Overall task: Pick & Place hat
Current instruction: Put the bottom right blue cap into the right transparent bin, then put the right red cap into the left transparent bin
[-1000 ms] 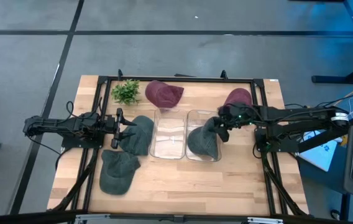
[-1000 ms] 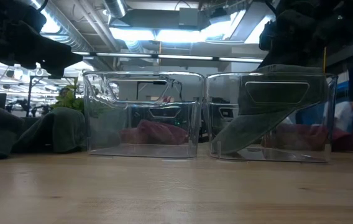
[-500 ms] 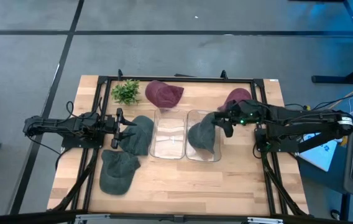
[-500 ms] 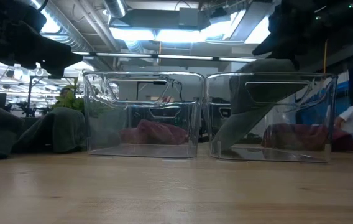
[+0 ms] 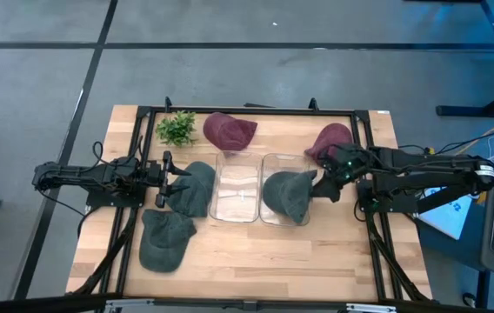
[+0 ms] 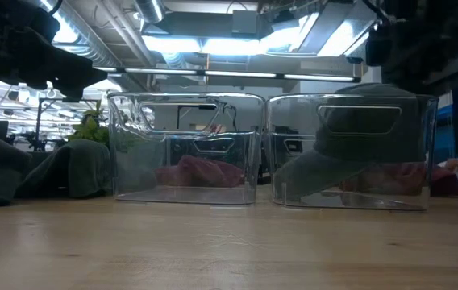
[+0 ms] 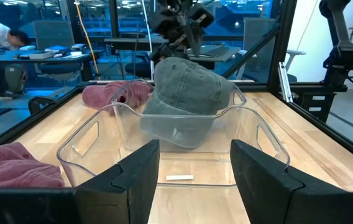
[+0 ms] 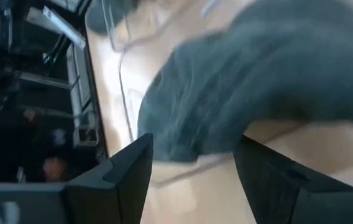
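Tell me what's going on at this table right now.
The right gripper is open beside the right clear bin, with a grey cap lying in that bin, partly over its rim. The left gripper waits, open, at another grey cap next to the empty left bin. A third grey cap and two maroon hats lie on the table.
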Controlling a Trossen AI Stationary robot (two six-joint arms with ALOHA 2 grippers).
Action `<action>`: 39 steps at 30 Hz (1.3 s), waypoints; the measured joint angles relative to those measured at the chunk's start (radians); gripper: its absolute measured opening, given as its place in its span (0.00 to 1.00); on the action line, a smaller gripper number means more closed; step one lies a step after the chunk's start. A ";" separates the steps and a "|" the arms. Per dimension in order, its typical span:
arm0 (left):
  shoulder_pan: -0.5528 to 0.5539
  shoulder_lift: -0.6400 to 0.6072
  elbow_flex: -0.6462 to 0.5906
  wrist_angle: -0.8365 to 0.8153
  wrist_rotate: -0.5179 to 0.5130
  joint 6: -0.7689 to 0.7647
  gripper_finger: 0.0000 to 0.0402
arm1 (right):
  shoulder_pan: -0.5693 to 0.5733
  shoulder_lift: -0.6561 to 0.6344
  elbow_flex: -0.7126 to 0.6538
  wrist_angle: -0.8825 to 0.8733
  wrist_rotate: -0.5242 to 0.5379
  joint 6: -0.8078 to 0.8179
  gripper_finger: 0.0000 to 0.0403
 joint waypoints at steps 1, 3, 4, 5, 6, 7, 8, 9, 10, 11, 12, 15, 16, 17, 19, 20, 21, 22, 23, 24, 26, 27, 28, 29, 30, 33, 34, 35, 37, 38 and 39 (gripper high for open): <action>0.000 0.000 0.000 0.000 0.000 0.000 0.48 | 0.000 -0.003 0.000 -0.011 -0.014 0.008 0.55; 0.000 0.000 0.000 0.000 0.000 0.000 0.48 | 0.000 -0.014 0.000 -0.013 -0.039 0.025 0.55; 0.000 0.000 0.000 0.000 0.000 0.000 0.48 | 0.001 -0.022 0.000 -0.011 -0.050 0.031 0.55; 0.000 0.000 0.000 0.000 0.000 0.000 0.48 | 0.001 -0.031 0.000 -0.008 -0.065 0.041 0.55; 0.000 0.000 0.000 0.000 0.000 0.000 0.48 | 0.001 -0.039 0.000 -0.005 -0.081 0.050 0.55; 0.000 0.000 0.000 0.000 0.000 0.000 0.48 | 0.001 -0.050 0.000 -0.003 -0.098 0.057 0.55; 0.000 0.000 0.000 0.000 0.000 0.000 0.48 | 0.001 -0.061 0.000 -0.005 -0.119 0.065 0.55; 0.000 0.000 0.000 0.000 0.000 0.000 0.48 | 0.001 -0.070 0.000 -0.008 -0.144 0.073 0.55; 0.000 0.000 0.000 0.000 0.000 0.000 0.48 | 0.001 -0.080 0.000 -0.010 -0.169 0.078 0.55; 0.000 0.000 0.000 0.000 0.000 0.000 0.48 | 0.002 -0.089 0.000 -0.010 -0.192 0.080 0.55; 0.000 0.000 0.000 0.000 0.000 0.000 0.48 | 0.003 -0.100 0.000 -0.011 -0.212 0.081 0.55; 0.000 0.000 0.000 0.000 0.000 0.000 0.48 | 0.018 -0.133 0.000 -0.026 -0.227 0.104 0.55; 0.000 0.000 0.000 0.000 0.000 0.000 0.48 | 0.026 -0.144 0.000 -0.030 -0.226 0.112 0.55; 0.000 0.000 0.000 0.000 0.000 0.000 0.48 | 0.034 -0.154 0.000 -0.036 -0.226 0.119 0.55; 0.000 0.000 0.000 0.000 0.000 0.000 0.48 | 0.054 -0.174 0.000 -0.053 -0.227 0.136 0.55; 0.000 0.000 0.000 0.000 0.000 0.000 0.48 | 0.065 -0.182 0.000 -0.065 -0.226 0.143 0.55; 0.000 0.000 0.000 0.000 0.000 0.000 0.48 | 0.077 -0.190 0.000 -0.080 -0.226 0.151 0.55; 0.000 0.000 0.000 0.000 0.000 0.000 0.48 | 0.088 -0.195 0.000 -0.098 -0.226 0.153 0.55; 0.000 0.000 0.000 0.000 0.000 0.000 0.48 | 0.099 -0.200 0.000 -0.114 -0.226 0.154 0.55; 0.000 0.000 0.000 0.000 0.000 0.000 0.48 | 0.111 -0.204 0.000 -0.131 -0.223 0.154 0.55; 0.000 0.000 0.000 0.000 0.000 0.000 0.48 | 0.132 -0.207 0.000 -0.164 -0.200 0.152 0.55; 0.000 0.000 0.000 0.000 0.000 0.000 0.48 | 0.142 -0.207 0.000 -0.178 -0.178 0.151 0.55; 0.000 0.000 0.000 0.000 0.000 0.000 0.48 | 0.153 -0.207 0.000 -0.192 -0.155 0.150 0.55; 0.000 0.000 0.000 0.000 0.000 0.000 0.48 | 0.163 -0.207 0.000 -0.203 -0.132 0.143 0.55; 0.000 0.000 0.000 0.000 0.000 0.000 0.48 | 0.173 -0.207 0.000 -0.210 -0.105 0.134 0.55; 0.000 0.000 0.000 0.000 0.000 0.000 0.48 | 0.206 -0.198 0.000 -0.220 -0.009 0.116 0.55; 0.000 0.000 0.000 0.000 0.000 0.000 0.48 | 0.217 -0.194 0.000 -0.223 0.032 0.108 0.55; 0.000 0.000 0.000 0.000 0.000 0.000 0.48 | 0.227 -0.190 0.000 -0.228 0.073 0.097 0.55; 0.000 0.000 0.000 0.000 0.000 0.000 0.48 | 0.240 -0.180 0.000 -0.254 0.164 0.073 0.55; 0.000 0.000 0.000 0.000 0.000 0.000 0.48 | 0.244 -0.173 0.000 -0.269 0.215 0.058 0.54; 0.000 0.000 0.000 0.000 0.000 0.000 0.48 | 0.247 -0.165 0.000 -0.284 0.269 0.041 0.53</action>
